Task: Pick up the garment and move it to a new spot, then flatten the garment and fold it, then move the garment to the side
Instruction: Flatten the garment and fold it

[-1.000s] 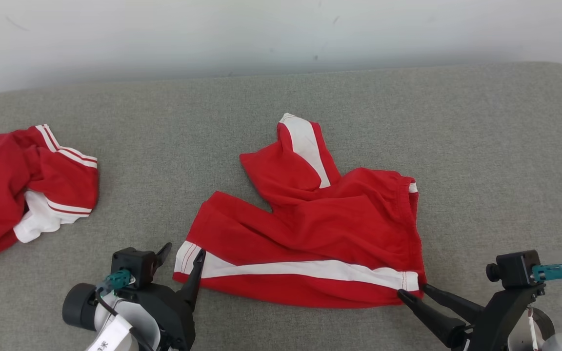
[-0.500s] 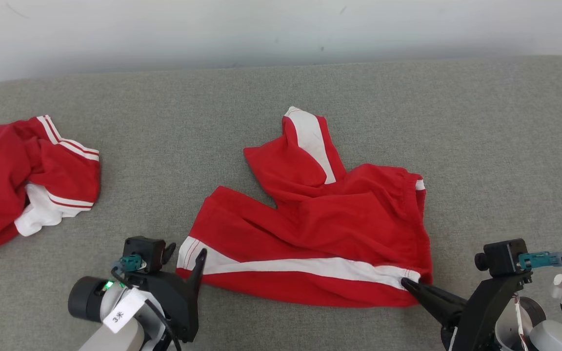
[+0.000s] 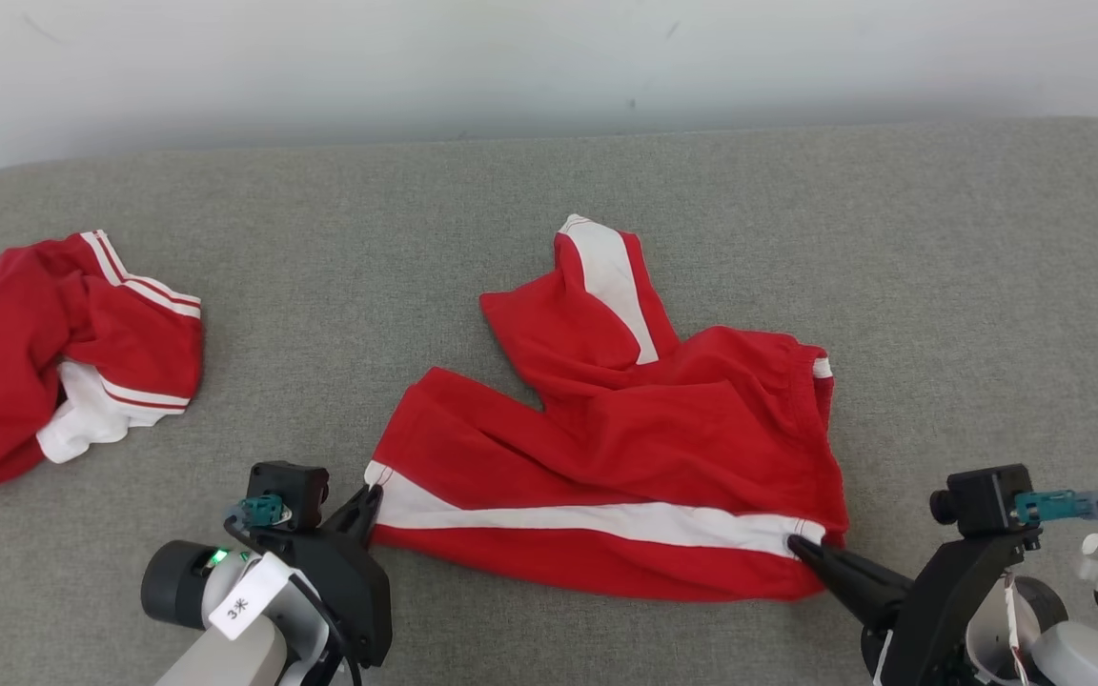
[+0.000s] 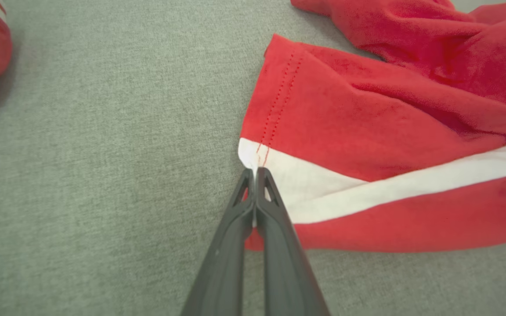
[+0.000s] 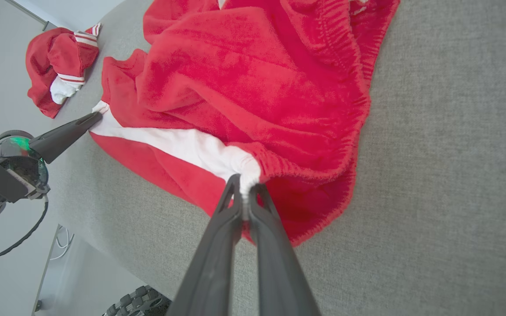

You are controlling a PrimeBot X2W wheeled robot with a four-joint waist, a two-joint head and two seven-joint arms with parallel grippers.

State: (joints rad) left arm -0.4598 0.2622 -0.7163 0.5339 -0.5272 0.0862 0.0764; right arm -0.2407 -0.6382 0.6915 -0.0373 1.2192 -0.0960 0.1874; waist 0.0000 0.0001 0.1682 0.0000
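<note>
Red garment (image 3: 625, 448) spread on grey fabric surface (image 3: 940, 286), left gripper (image 4: 255, 172) clamped on its left stripe end, right gripper (image 5: 245, 181) clamped on its right stripe end

Grey fabric surface (image 3: 940, 286) against a plain white wall (image 3: 320, 67).

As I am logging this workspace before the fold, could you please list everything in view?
red fabric shorts with a white side stripe: one, red and white, rumpled mid-surface.
crumpled red-and-white garment: one, red with white trim, far left.
grey woven padded surface: one, grey, under both garments.
pale wall: one, off-white, behind the surface.
left pincer: one, dark, shut on the shorts' near left corner.
right pincer: one, dark, shut on the shorts' near right corner.
</note>
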